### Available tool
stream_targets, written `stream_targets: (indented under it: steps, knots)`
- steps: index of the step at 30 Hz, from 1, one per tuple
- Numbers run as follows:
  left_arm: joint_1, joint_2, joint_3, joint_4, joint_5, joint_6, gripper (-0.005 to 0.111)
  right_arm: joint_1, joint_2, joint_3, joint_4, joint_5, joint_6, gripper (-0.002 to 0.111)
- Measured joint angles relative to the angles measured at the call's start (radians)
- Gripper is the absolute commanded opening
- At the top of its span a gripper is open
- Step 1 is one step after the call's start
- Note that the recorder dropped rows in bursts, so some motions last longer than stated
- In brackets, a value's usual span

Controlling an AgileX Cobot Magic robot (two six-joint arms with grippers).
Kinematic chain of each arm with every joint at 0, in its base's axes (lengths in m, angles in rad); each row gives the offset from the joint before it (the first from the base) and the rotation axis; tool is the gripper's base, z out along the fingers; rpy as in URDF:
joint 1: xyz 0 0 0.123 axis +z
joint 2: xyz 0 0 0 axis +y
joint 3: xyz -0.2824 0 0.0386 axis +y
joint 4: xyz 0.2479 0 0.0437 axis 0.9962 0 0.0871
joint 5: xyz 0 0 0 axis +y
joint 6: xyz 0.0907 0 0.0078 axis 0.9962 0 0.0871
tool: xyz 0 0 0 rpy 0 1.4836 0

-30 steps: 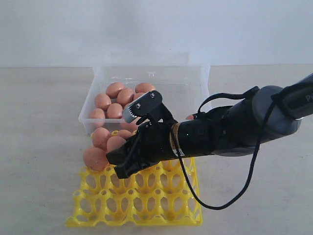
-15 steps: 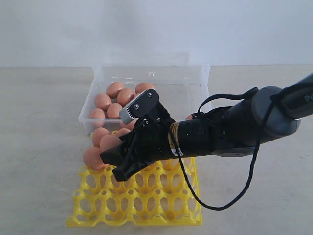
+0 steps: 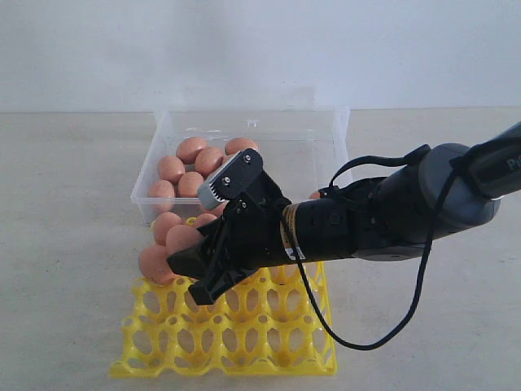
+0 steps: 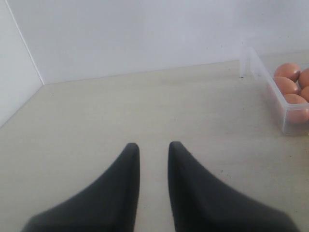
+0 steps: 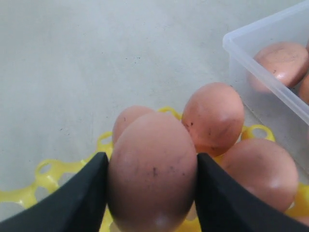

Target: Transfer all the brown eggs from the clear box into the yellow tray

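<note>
Right gripper [image 5: 150, 157] clamps a brown egg [image 5: 152, 183] above the yellow tray [image 3: 228, 366].

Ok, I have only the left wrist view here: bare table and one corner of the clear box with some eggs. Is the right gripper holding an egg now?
Observer: Yes. The right gripper is shut on one brown egg, clamped from both sides.
Operator: And where is it over?
Observer: Over the yellow tray, at the left corner nearest the clear box in the exterior view, next to three eggs seated in cups.
</note>
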Motion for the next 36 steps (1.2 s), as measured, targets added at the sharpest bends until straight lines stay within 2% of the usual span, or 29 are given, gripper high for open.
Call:
stream_targets:
  steps: [10, 25, 27, 30, 31, 34, 36]
  knots:
    - [0.0, 0.0, 0.0, 0.0, 0.0, 0.0, 0.022, 0.0, 0.0, 0.0, 0.0, 0.002, -0.003, 0.059]
    - [0.0, 0.0, 0.0, 0.0, 0.0, 0.0, 0.022, 0.0, -0.029, 0.0, 0.0, -0.016, 0.033, 0.057]
    - [0.0, 0.0, 0.0, 0.0, 0.0, 0.0, 0.022, 0.0, -0.073, 0.0, 0.004, -0.049, 0.047, 0.046]
    - [0.0, 0.0, 0.0, 0.0, 0.0, 0.0, 0.022, 0.0, -0.171, -0.005, 0.027, -0.092, 0.051, 0.007]
    - [0.0, 0.0, 0.0, 0.0, 0.0, 0.0, 0.022, 0.0, -0.205, -0.013, 0.027, -0.094, 0.051, 0.0]
    - [0.0, 0.0, 0.0, 0.0, 0.0, 0.0, 0.022, 0.0, -0.275, -0.06, 0.027, -0.046, 0.007, 0.001]
    - [0.0, 0.0, 0.0, 0.0, 0.0, 0.0, 0.022, 0.002, -0.289, -0.104, 0.027, 0.062, -0.04, 0.001]
